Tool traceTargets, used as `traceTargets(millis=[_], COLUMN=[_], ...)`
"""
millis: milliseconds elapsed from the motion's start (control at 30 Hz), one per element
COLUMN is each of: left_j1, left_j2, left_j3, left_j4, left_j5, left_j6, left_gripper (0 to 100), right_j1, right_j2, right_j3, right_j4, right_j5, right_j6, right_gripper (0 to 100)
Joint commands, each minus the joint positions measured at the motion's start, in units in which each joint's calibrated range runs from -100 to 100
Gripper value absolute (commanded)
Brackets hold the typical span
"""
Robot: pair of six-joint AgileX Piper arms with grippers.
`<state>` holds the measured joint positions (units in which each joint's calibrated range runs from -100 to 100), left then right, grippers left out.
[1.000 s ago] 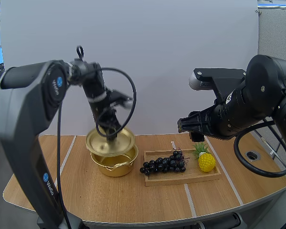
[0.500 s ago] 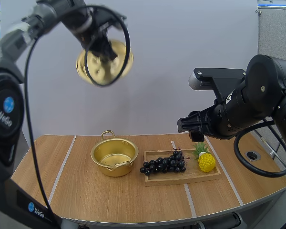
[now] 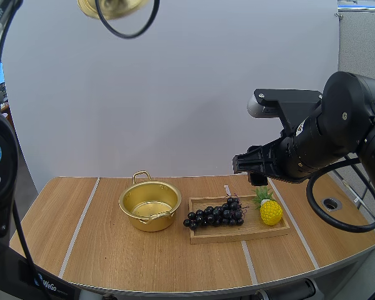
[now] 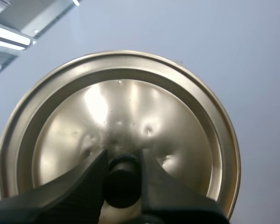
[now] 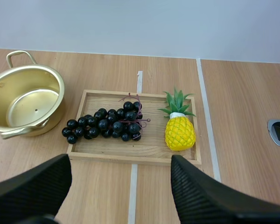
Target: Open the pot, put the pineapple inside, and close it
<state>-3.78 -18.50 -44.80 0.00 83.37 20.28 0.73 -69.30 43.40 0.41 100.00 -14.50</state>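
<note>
- Pinches the black knob of the gold lid in the left gripper, both fingers pressed hard against it, the lid's outer top facing the wrist camera.
- Holds that lid high over the left half of the table, well apart from everything below, apparently to leave the way clear for the other arm.
- Leaves the pot uncovered and empty, upright near the middle of the table toward its far edge, one loop handle at the back.
- Hangs the right gripper above the near edge of the wooden tray, fingers spread wide with nothing between them, looking down on the fruit.
- Finds the pineapple at the tray's right end, crown toward the far edge, near the bunch of grapes with bare wood between the two.
- Puts the opening step as done, with the pineapple not yet picked up and the closing not yet begun.
- Calls next, by the look of it, for a drop to the tray's right end and a grip across the yellow body rather than the leaves.
- Risks snagging the grape stems if the spread fingers come down too far toward the tray's middle.
</note>
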Motion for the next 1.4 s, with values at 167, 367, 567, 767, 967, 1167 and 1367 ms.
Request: traceTargets(millis=[167,367,567,767,967,1167,1367], left_j1=[-0.04,-0.04,-0.04,-0.04,-0.04,-0.04,-0.04], left_j2=[0.0,0.0,0.0,0.0,0.0,0.0,0.0], left_j3=[-2.0,-2.0,-2.0,-2.0,-2.0,-2.0,-2.0], left_j4=[0.7,0.7,0.7,0.7,0.7,0.7,0.7], left_j5=[-4.0,-6.6,-6.6,-6.6,-6.6,-6.6,-6.6], left_j6=[-2.8,-2.8,-2.8,-2.8,-2.8,-2.8,-2.8], left_gripper=[0,0,0,0,0,0,0], right_j1=[-0.2,-0.2,-0.2,-2.2,-7.8,-13.3,-14.7], right_j2=[1.6,9.7,18.0,25.0,31.2,38.4,45.9], right_j3=[-0.1,-0.1,-0.1,-0.1,-0.1,-0.2,-0.2], right_j4=[-3.7,-10.6,-10.6,-10.6,-5.3,6.4,7.9], right_j5=[0.0,-2.4,-8.5,-14.9,-21.0,-24.1,-28.2], right_j6=[1.5,5.3,5.6,5.4,-1.4,-14.1,-19.7], right_gripper=[100,100,100,100,100,100,100])
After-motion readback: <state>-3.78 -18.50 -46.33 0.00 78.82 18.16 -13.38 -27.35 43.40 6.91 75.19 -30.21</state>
